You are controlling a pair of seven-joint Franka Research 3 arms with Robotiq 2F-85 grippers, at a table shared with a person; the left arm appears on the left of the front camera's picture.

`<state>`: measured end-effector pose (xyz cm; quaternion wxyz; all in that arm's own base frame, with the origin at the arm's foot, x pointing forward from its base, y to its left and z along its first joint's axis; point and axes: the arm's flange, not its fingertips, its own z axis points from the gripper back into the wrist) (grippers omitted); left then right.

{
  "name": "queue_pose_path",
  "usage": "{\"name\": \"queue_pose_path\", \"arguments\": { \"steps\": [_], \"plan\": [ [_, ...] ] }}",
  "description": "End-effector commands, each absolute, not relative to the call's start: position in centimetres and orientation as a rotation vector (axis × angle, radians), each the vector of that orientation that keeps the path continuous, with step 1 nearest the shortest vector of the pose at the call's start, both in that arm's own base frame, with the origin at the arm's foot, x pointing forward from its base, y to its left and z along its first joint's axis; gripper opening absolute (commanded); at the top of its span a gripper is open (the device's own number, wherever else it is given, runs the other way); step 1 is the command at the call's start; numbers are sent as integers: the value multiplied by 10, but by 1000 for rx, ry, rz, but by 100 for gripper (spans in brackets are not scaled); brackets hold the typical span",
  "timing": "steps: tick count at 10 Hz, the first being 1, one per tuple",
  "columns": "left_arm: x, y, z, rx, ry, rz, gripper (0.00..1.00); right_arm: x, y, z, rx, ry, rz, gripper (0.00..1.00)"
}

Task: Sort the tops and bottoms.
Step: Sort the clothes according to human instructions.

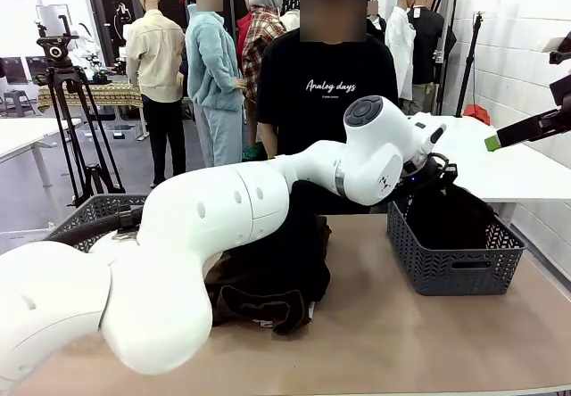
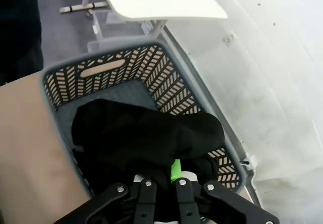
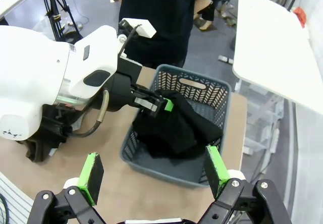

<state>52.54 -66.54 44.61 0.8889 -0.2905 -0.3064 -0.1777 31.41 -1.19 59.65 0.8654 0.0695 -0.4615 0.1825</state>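
My left gripper (image 3: 162, 104) is pinched tight on the black garment (image 3: 176, 128), a plain, matte, crumpled bundle of cloth that hangs from the fingertips and slumps into the grey mesh basket (image 3: 194, 75) right beneath the jaws. The left wrist view gives me the close look: the cloth bunches up over the jaws, one green pad (image 2: 175, 169) peeps out through the folds, and a patch of basket floor lies bare beyond. The right wrist view shows what that one can't: my right gripper (image 3: 154, 168), jaws spread wide and holding nothing, hangs above the basket's near edge with the black bundle out ahead of it. The front view adds the dark brown garment (image 1: 259, 298), heaped on the table (image 1: 401, 342) well back from the left jaws, below that arm.
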Motion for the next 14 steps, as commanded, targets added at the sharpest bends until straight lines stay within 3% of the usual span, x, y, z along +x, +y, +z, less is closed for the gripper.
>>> {"name": "queue_pose_path", "arguments": {
  "steps": [1,3,4,8,12,13,14],
  "plan": [
    [560,-707,448,-551,-627,-363,0,315,-11,596,140,-966,385,100],
    [566,-707,441,-506,-638,-357,0,315,-11,596,140,-966,385,100],
    [570,-707,440,-516,-671,-335,13,315,-11,596,140,-966,385,100],
    [570,-709,454,-544,-738,-351,93,315,-11,596,140,-966,385,100],
    [560,-704,486,-550,-689,-400,93,315,-11,596,140,-966,385,100],
    [528,-662,458,-574,-705,-382,93,315,-11,596,140,-966,385,100],
    [528,-662,458,-574,-705,-382,93,315,-11,596,140,-966,385,100]
  ]
}}
